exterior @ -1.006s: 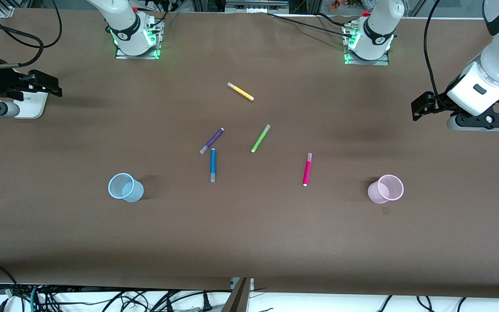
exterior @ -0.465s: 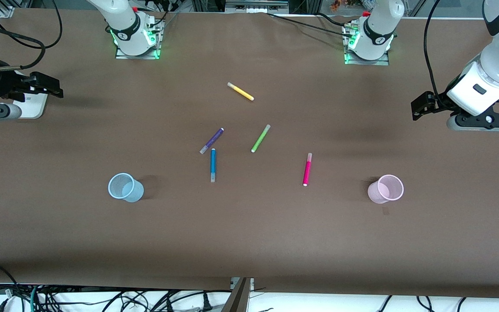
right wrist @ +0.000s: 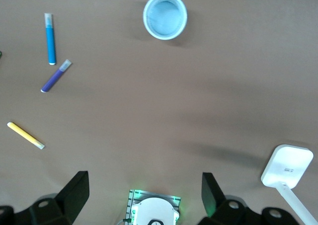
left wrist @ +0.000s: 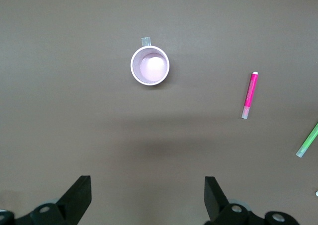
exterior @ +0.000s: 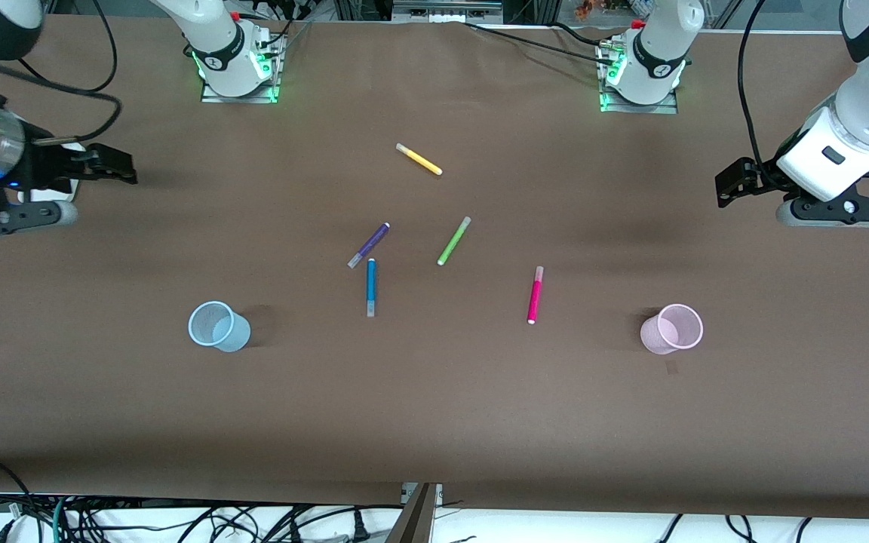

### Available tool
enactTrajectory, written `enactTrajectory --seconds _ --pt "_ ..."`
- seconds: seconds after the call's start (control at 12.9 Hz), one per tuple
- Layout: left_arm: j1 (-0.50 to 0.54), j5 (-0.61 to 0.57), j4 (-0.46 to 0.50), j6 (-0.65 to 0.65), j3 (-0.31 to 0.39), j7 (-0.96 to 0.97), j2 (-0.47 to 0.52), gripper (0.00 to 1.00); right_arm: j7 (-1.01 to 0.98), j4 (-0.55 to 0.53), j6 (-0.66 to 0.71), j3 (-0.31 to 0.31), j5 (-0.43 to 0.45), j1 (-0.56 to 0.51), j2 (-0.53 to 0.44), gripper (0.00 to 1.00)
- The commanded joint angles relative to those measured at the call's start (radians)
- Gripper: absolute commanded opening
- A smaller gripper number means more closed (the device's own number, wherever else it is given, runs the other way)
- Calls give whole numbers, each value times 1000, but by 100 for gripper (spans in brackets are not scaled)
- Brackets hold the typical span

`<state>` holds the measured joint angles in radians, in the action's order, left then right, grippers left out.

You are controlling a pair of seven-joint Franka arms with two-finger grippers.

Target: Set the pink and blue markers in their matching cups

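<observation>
The blue marker (exterior: pixel 371 286) and the pink marker (exterior: pixel 535 295) lie flat near the table's middle. The pale blue cup (exterior: pixel 218 326) stands upright toward the right arm's end, the pale pink cup (exterior: pixel 672 329) toward the left arm's end. My right gripper (exterior: pixel 127 170) is open and empty, over bare table at its own end. Its wrist view shows the blue cup (right wrist: pixel 165 16) and blue marker (right wrist: pixel 50 38). My left gripper (exterior: pixel 729 187) is open and empty over its own end. Its wrist view shows the pink cup (left wrist: pixel 150 65) and pink marker (left wrist: pixel 250 95).
A purple marker (exterior: pixel 369 244) lies just beside the blue marker's end. A lime-green marker (exterior: pixel 454 240) and a yellow marker (exterior: pixel 419 159) lie farther from the front camera. A white object (right wrist: pixel 287 166) sits on the table under the right gripper.
My right gripper has moved from the table's end toward the middle. The left gripper has barely shifted. Markers and cups have not moved.
</observation>
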<state>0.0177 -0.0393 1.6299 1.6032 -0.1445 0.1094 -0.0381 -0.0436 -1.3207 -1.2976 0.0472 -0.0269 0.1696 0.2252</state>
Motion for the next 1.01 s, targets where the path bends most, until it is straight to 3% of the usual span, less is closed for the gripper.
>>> enactTrajectory --seconds 0.0,0.31,0.7,0.93 --pt "-1 18 -25 -9 -13 -5 -16 100 72 15 -43 -1 -42 43 51 100" --pt "-18 13 -21 -19 -72 -7 -48 100 251 14 -150 -1 -79 116 156 100" --pt "-19 18 -1 -42 -153 -5 -179 100 343 -21 -285 -1 -79 203 270 100" --pt "-31 33 95 86 -185 10 -235 100 360 -109 -371 -1 -81 275 301 100"
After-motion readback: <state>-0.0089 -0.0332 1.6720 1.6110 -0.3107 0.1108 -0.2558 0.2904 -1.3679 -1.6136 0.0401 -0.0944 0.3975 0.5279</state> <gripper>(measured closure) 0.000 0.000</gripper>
